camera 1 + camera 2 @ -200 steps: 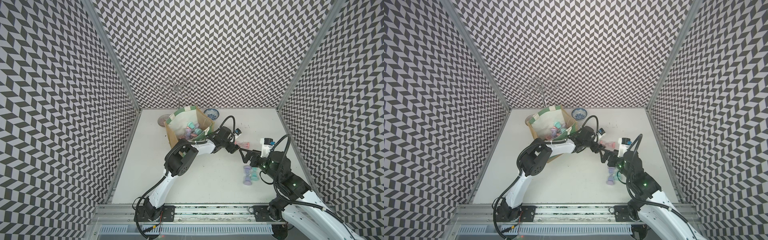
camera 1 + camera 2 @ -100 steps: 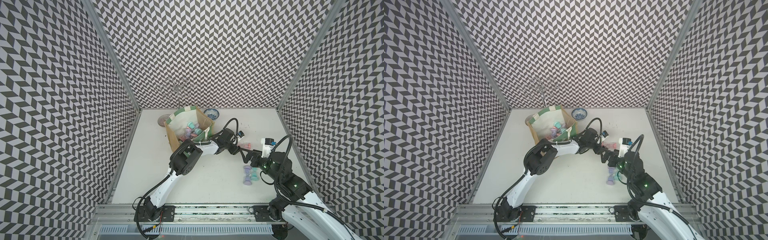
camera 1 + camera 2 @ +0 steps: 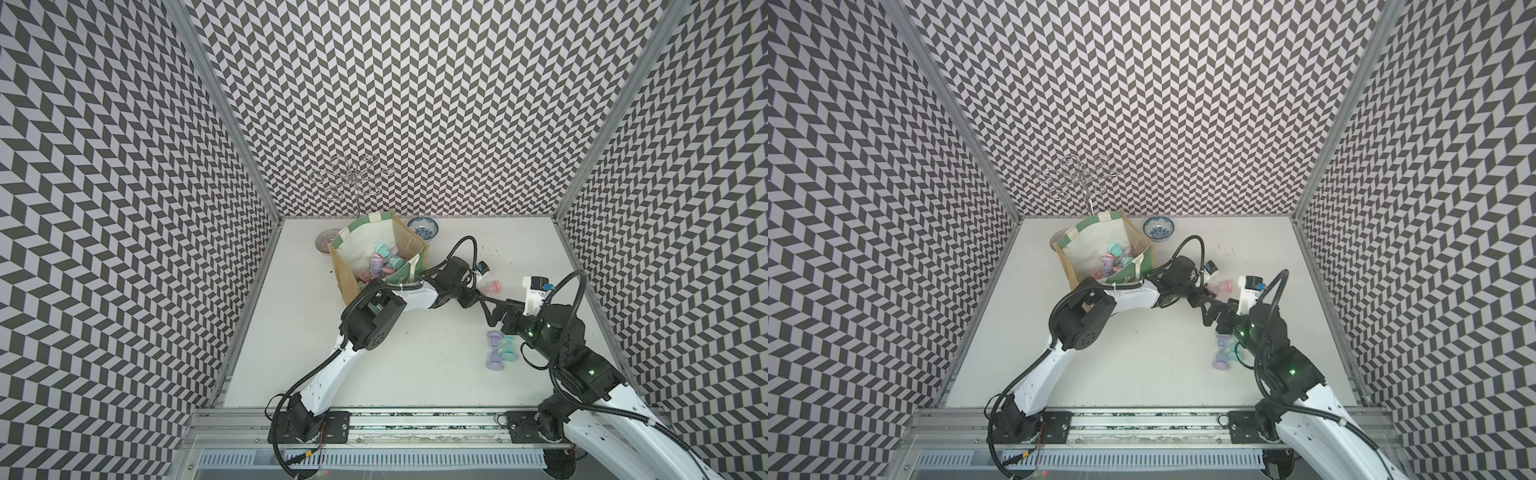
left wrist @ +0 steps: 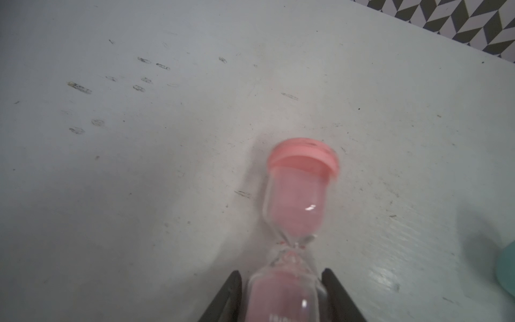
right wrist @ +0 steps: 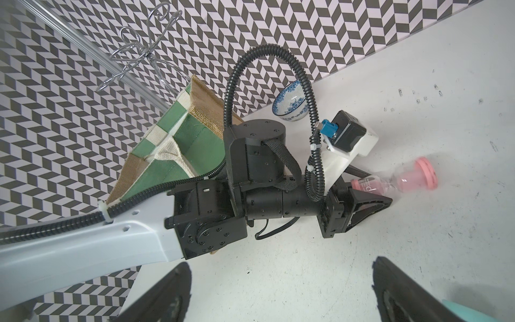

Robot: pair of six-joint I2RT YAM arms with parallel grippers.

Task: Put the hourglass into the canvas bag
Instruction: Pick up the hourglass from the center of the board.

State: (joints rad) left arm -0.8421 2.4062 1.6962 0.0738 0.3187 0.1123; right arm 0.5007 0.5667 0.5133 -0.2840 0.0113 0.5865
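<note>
We see the left gripper (image 4: 281, 274) closing on one glass bulb of the pink hourglass (image 4: 299, 195), which lies on its side on the scuffed white table (image 3: 395, 353), outside the canvas bag (image 3: 347, 270) and near it. The right gripper (image 5: 281, 264) gapes wide near the purple hourglass (image 3: 494, 347). Chevron walls (image 3: 124, 208) close three sides, and we see bare tabletop toward the front rail.

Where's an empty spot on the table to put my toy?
The biggest bare patch of table lies between the two arms, in front of the bag. The back right corner is bare too. It's crowded around the bag and blue bowl, and by the right arm, with the pink hourglass, purple hourglass and teal hourglass.
</note>
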